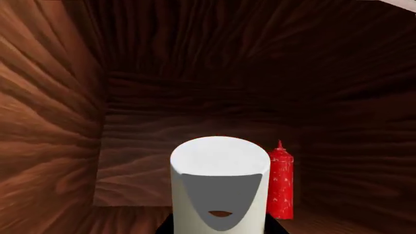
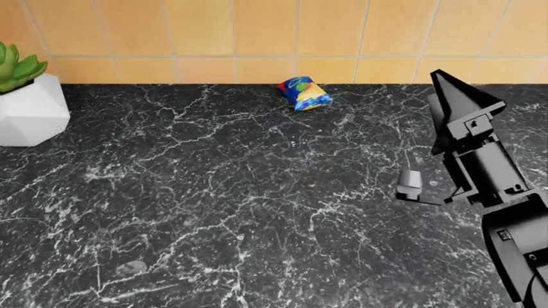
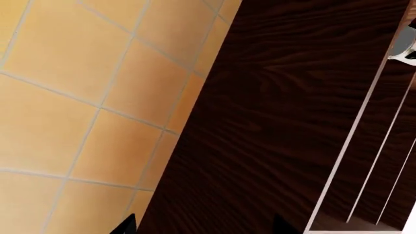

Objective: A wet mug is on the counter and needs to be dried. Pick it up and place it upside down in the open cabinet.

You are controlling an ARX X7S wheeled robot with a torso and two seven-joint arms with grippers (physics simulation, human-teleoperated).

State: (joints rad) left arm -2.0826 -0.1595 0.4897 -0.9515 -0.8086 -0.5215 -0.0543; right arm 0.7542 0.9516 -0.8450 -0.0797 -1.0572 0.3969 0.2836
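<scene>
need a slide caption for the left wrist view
Mug held up inside the open wooden cabinet, a red bottle standing just behind it.

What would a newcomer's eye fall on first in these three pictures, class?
In the left wrist view, the cream-white mug fills the foreground inside a dark wooden cabinet, a red squeeze bottle just behind it. In the head view, a blue-and-yellow snack bag stands out on the black marble counter.

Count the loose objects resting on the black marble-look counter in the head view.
2: a white faceted plant pot with a green succulent at the counter's far left, and a blue-and-yellow snack bag against the tiled wall. Anything beneath the right arm may be hidden.
</scene>
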